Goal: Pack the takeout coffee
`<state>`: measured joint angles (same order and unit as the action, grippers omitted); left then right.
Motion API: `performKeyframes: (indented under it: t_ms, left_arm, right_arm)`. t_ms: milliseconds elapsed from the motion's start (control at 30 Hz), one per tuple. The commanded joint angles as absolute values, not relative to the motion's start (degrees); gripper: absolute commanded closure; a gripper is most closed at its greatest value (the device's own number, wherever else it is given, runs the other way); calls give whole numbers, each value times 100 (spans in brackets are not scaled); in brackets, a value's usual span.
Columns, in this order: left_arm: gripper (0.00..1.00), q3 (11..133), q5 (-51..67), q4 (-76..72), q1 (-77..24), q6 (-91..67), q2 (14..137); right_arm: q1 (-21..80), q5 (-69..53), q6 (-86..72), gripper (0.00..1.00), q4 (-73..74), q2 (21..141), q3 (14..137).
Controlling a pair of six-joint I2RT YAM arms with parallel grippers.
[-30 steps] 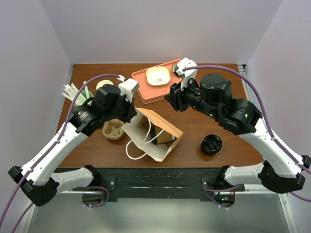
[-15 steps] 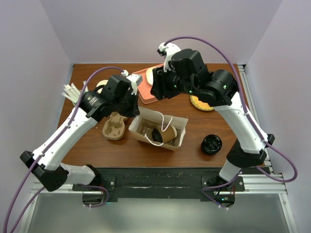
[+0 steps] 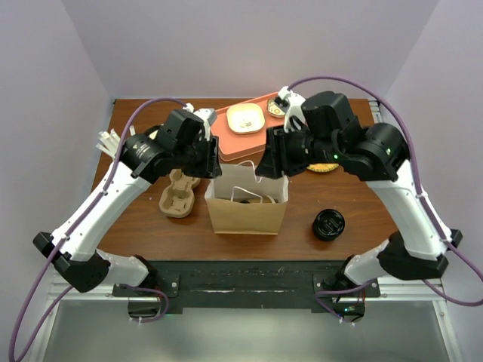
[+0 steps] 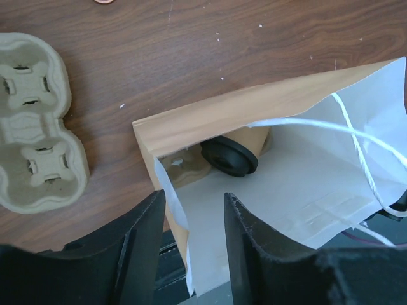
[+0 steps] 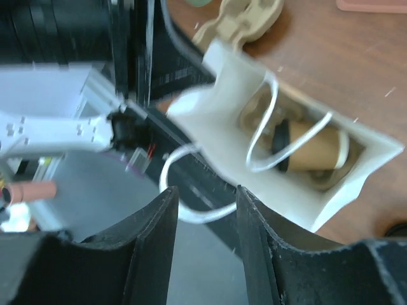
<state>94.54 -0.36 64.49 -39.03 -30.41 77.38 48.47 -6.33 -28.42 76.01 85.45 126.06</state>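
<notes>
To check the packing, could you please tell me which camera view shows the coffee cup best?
Left wrist: the coffee cup, black lid and tan side, shows sharply inside the bag. Right wrist blurs it; the top view barely glimpses it.

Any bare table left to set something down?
Free: the table's near-left corner, in front of the carrier and left of the bag; the strip between bag and black lid; right of that lid. Crowded: the back, with the orange tray, and above the bag, where the left gripper and right gripper sit.
</notes>
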Motion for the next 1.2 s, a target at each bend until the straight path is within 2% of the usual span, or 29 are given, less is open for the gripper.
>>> performKeyframes:
  t_ms: [0, 33, 167, 300, 467, 633, 800, 933, 1167]
  left_arm:
    - [51, 9624, -404, 6766, -3902, -2953, 7638]
    - [51, 9572, -387, 6785, -3911, -2927, 7603]
    - [49, 9011, -150, 6601, -3902, -3041, 7401]
    - [48, 8386, -44, 5838, -3902, -3094, 7041]
    - [50, 8156, -193, 5678, -3902, -2664, 7110]
    - [59, 8253, -44, 5354, -3911, -2330, 7137]
    - [59, 8253, 219, 5036, -3894, -2188, 6891]
    - [57, 8017, 334, 4992, -3894, -2294, 6759]
    - [58, 7928, 114, 5115, -3876, -2390, 6960]
  right_arm:
    - [4860, -1371, -2962, 56, 7279, 7911, 11745]
    - [4860, -1336, -2979, 57, 7173, 7806, 11307]
    - [4860, -1170, -2962, 58, 6952, 7585, 10811]
    - [4869, -870, -3172, 60, 6516, 7348, 10153]
    - [4983, -188, -3515, 62, 6135, 7646, 9747]
    - [5694, 675, -3446, 52, 6196, 8391, 9949]
    - [5967, 1281, -3314, 51, 6066, 8745, 9810]
    - [6012, 1801, -2859, 45, 5441, 8535, 9326]
    - [6012, 1785, -1592, 38, 4668, 8420, 8387]
